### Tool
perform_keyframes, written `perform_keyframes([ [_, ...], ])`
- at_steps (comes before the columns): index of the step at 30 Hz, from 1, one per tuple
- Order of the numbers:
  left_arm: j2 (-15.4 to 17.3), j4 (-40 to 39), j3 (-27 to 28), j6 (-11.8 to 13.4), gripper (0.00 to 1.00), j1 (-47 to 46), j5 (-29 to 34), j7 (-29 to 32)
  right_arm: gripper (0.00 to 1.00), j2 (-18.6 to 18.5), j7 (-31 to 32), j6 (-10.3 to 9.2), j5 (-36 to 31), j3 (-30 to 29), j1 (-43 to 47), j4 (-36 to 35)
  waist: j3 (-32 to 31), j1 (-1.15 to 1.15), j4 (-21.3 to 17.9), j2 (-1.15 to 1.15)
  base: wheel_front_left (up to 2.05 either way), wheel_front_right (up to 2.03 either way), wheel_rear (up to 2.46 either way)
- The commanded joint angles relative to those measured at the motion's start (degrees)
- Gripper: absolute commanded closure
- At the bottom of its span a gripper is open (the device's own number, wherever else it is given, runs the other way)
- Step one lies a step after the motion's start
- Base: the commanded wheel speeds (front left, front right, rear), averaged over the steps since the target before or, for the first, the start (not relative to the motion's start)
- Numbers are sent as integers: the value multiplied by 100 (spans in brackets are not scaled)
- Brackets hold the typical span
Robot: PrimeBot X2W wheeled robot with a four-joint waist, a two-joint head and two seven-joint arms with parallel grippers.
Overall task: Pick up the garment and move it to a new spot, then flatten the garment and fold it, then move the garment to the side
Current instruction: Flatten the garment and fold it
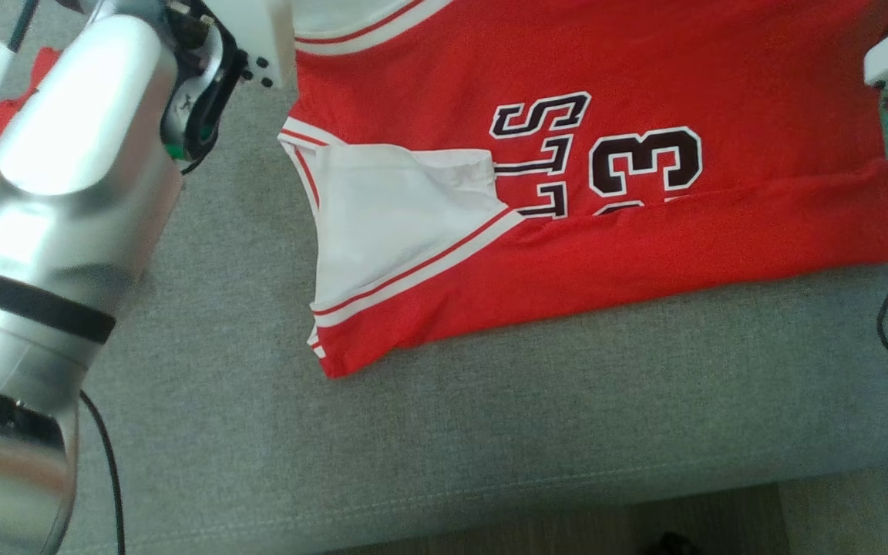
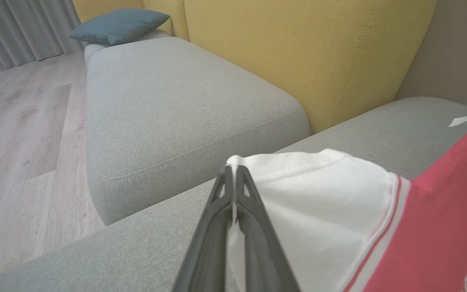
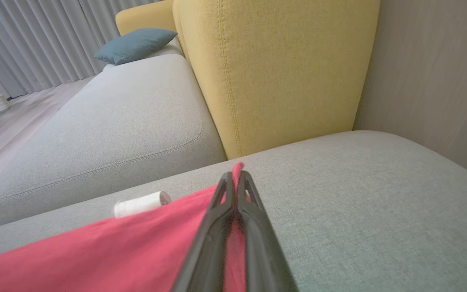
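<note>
- The grey sofa seat [image 1: 490,432] is the work surface. Its front edge runs along the bottom of the head view, with a strip of floor [image 1: 721,516] past it.
- There's a second grey seat [image 2: 168,105] next door, bare on top, with a seam gap between the two.
- A yellow backrest [image 2: 298,52] closes off the far side, and a plain wall [image 3: 432,73] sits beside it.
- Wood flooring and grey curtains [image 2: 14,28] are off past the second seat.
- The red jersey [image 1: 721,85] lies spread across the seat. Its near edge is folded up over the lower part of the "33", and the white inside shows at one armhole. A good band of bare grey is left between it and the front edge, plus more on the robot's left.
- The left gripper [image 2: 234,170] has its fingers pressed together, pinching the jersey's white edge.
- The right gripper [image 3: 236,176] is the same deal, clamped on a red edge.
- A teal pillow [image 2: 120,25] sits at the far end.
- A small white cylinder [image 3: 140,204] pokes out by the red fabric. Can't tell what it is.
</note>
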Motion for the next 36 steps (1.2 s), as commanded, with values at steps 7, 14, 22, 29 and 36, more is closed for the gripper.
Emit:
perform_keyframes([
  [7,178,-82,9,-225,100,128,-42,-197,100,-3,40,37,422,129,353,39,-389,0,43,0,0,0,0],
  [14,563,-759,-149,-296,100,910,-199,53,100,-157,363,37,726,512,975,-150,-817,0,80,0,0,0,0],
  [22,1025,-1982,-244,-60,100,1860,-473,519,100,-411,690,37,1074,745,1649,-497,-1164,0,136,0,0,0,0],
  [29,1491,-2964,-327,160,100,2761,-854,1006,100,-615,1390,37,1289,994,2199,-855,-1393,0,127,0,0,0,0],
  [36,1743,-3526,-482,312,100,3225,-971,1302,100,-845,1976,37,1219,1100,2583,-1115,-1485,0,106,0,0,0,0],
])
